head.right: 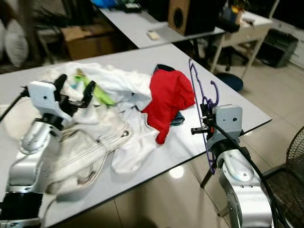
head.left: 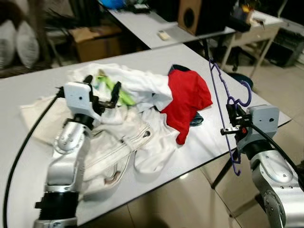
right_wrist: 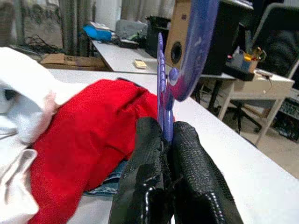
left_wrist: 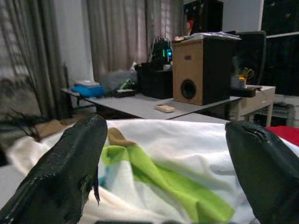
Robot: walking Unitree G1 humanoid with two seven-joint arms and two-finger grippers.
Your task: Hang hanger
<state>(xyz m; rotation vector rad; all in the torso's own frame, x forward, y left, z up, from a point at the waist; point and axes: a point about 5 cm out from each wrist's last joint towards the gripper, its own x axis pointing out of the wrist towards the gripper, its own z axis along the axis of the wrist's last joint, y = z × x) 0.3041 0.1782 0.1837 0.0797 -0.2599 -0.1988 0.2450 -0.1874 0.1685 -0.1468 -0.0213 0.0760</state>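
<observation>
A purple plastic hanger [head.left: 223,104] stands nearly upright at the table's right edge, its hook [head.left: 243,93] curling toward the right. My right gripper [head.left: 232,119] is shut on its thin frame, and the right wrist view has the two fingers [right_wrist: 180,177] pinching the purple bar [right_wrist: 162,112]. My left gripper [head.left: 101,91] is open over the pile of white clothes [head.left: 123,137], above a white garment with green stripes [left_wrist: 159,177]. A red garment [head.left: 186,100] lies between the two grippers.
The grey table [head.left: 38,85] carries the clothes heap. A second table [head.left: 152,26] behind holds a wooden speaker [head.left: 192,16] and small items. A cardboard box [head.left: 95,42] stands on the floor. A fan [head.right: 292,175] is at the lower right over tiled floor [head.left: 180,199].
</observation>
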